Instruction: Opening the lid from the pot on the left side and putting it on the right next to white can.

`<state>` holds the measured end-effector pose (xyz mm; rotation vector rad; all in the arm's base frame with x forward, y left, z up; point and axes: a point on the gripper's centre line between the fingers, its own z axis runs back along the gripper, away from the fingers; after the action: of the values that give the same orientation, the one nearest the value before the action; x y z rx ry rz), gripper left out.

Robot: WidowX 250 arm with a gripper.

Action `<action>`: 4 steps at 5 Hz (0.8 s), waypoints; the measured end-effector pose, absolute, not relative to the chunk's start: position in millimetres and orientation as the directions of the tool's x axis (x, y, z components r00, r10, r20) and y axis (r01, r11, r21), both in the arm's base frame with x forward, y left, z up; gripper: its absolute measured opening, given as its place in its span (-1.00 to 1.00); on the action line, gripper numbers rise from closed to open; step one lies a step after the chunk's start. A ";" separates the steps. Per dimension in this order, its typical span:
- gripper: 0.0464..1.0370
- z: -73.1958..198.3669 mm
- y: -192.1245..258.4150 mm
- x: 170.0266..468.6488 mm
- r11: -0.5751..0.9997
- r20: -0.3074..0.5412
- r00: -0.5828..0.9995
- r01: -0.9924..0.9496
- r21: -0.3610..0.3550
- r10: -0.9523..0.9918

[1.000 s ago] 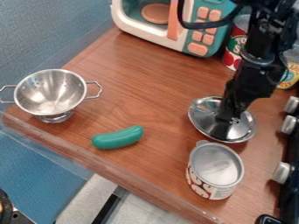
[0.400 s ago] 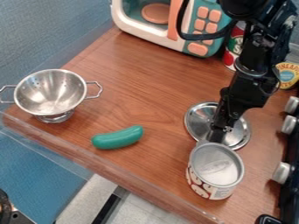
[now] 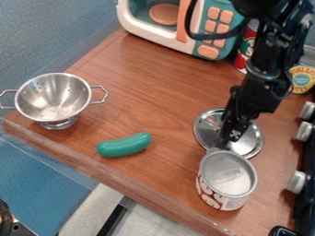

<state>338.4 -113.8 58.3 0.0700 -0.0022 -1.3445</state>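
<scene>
Wooden tabletop (image 3: 148,92), black arm (image 3: 265,64) with gripper (image 3: 225,142) down over the lid, whether spread or pressed together cannot be told, white-and-teal toy microwave (image 3: 157,38), steel colander-style pot (image 3: 52,97) at left, uncovered, round metal lid (image 3: 208,130) at right, just beside white can (image 3: 227,177), green toy vegetable (image 3: 123,144) between pot and can.

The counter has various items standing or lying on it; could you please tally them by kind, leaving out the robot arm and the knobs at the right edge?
Cans (white can, red can, yellow-labelled can): 3
Colander: 1
Metal lid: 1
Green toy vegetable: 1
Toy microwave: 1
Total: 7
</scene>
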 end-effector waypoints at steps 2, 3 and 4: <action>0.93 100.0 -111.9 341.7 0.144 -0.008 0.147 0.978 0.150 -0.989; 0.93 99.1 -111.8 341.3 0.144 -0.010 0.147 0.979 0.148 -0.989; 0.93 99.6 -111.7 341.1 0.144 -0.010 0.147 0.979 0.148 -0.989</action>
<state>341.1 -111.7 99.6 0.1290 -0.0976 -1.4215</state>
